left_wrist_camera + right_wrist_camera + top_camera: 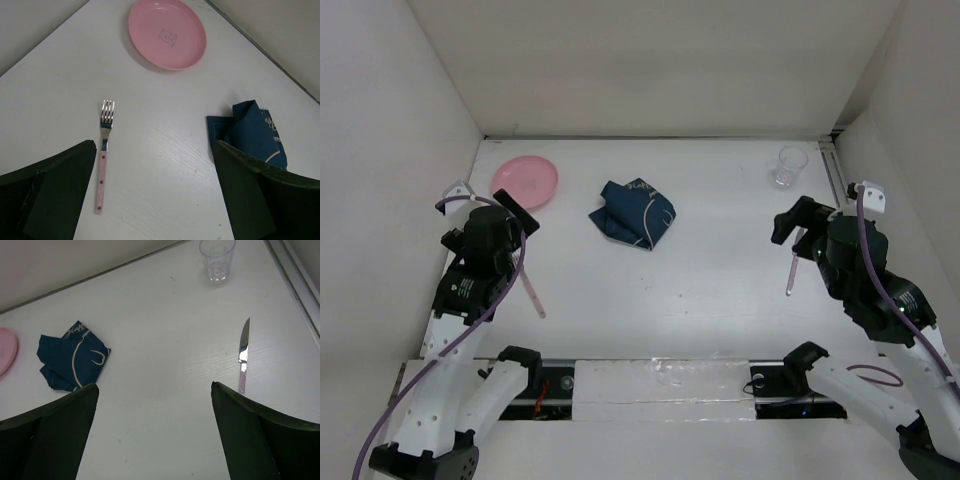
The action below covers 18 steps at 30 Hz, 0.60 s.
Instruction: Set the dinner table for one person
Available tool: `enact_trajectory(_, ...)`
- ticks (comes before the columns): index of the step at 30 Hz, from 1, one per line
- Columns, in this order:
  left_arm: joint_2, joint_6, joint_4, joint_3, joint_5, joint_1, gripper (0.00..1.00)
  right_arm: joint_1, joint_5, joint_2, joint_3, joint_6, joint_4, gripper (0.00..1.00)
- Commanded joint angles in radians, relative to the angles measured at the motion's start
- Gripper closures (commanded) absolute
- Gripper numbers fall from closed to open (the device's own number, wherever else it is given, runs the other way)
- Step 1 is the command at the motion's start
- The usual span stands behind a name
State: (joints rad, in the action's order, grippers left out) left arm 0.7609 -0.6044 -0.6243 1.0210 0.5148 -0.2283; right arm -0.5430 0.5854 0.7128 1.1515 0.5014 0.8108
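White counter (700, 290) bears flat fork (103, 156) and knife (243, 357); left pincer (154, 144) and right pincer (154, 385) gape empty; thin handles may skid when pinched

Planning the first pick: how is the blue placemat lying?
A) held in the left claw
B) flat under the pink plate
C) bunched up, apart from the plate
C: the placemat lies crumpled on the dinner table, bare tabletop between it and the pink plate.

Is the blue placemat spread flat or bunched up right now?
Bunched up. The placemat lies in a crumpled, folded heap on the dinner table, layers overlapping, between the pink plate and the glass.
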Motion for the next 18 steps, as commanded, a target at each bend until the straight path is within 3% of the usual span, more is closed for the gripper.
enact_trajectory(1, 0.011, 0.017, 0.034, 0.007, -0.025, 0.0, 0.0, -0.003, 0.024, -0.009, 0.019, -0.006, -0.039, 0.0)
enact_trajectory(7, 0.057, -0.061, 0.079, 0.018, -0.206, 0.0, 0.0, -0.003, -0.074, -0.009, -0.013, -0.043, -0.131, 0.0)
enact_trajectory(12, 0.175, -0.214, 0.315, -0.067, -0.502, 0.0, 0.0, -0.003, -0.212, 0.011, -0.071, -0.052, -0.237, 0.0)
enact_trajectory(18, 0.458, -0.359, 0.478, -0.058, -0.518, 0.0, 0.0, -0.012, -0.398, 0.023, -0.101, -0.061, -0.331, 0.0)
